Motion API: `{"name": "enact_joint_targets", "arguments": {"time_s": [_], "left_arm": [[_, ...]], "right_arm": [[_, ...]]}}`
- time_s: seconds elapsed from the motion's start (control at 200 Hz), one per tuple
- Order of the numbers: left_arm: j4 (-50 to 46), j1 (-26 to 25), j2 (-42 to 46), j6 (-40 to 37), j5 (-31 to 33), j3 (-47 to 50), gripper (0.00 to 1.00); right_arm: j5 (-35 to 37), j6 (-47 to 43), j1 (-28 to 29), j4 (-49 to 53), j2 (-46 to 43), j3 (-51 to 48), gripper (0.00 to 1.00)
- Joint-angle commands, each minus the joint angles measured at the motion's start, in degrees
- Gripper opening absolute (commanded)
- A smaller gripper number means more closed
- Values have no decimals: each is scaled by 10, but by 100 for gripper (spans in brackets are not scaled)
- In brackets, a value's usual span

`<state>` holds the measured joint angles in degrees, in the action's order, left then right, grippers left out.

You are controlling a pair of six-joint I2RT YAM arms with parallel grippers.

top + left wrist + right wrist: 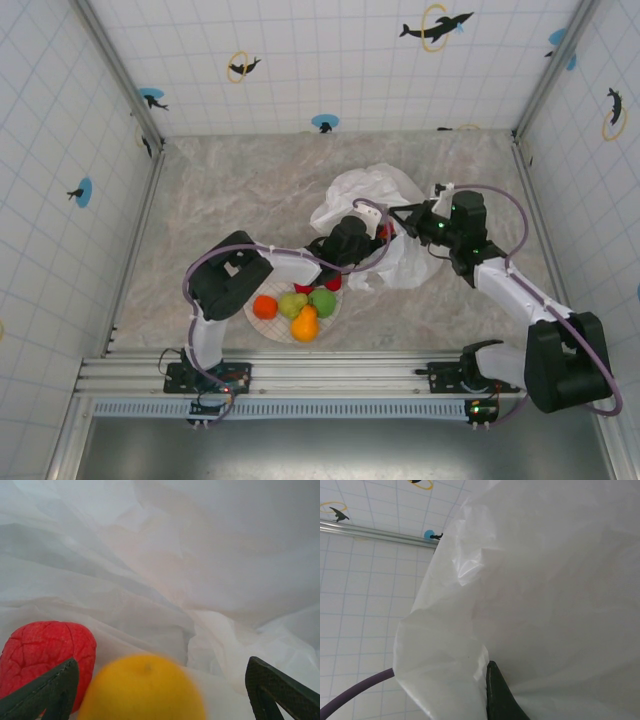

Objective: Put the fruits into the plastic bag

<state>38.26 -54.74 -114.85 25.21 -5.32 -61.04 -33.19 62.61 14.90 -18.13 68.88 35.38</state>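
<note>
Round cream plate [273, 329] near the front rail [330, 372] (marbled tabletop [230, 190], 3 tiled walls [300, 60] with dolphin stickers)

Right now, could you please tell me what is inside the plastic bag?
The left wrist view shows a red fruit and a blurred orange inside the plastic bag, the orange between the left end effector's open fingers. Bag folds cover whatever lies deeper.

No words, numbers or brand names can be read anywhere. Small pictures are seen on the tiled walls [330, 60]: dark dolphins [437, 27] drawn with yellow rings or blue dots, and no letters are printed beside them.
</note>
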Motion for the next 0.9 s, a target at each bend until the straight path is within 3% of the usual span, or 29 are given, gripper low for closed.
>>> {"name": "enact_joint_targets", "arguments": {"time_s": [0.0,0.28,0.576,0.896], "left_arm": [[2,-2,18,-20,9,8,90],[-34,1,73,-38,3,36,90],[-174,20,198,-61,-13,103,88],[-262,44,334,-29,-34,188,84]], "right_arm": [[-9,3,-4,-28,-14,-13,0],[-4,-24,-21,0,-20,-13,0],[28,-114,-34,77,-5,0,0],[31,-117,-34,66,12,4,0]]}}
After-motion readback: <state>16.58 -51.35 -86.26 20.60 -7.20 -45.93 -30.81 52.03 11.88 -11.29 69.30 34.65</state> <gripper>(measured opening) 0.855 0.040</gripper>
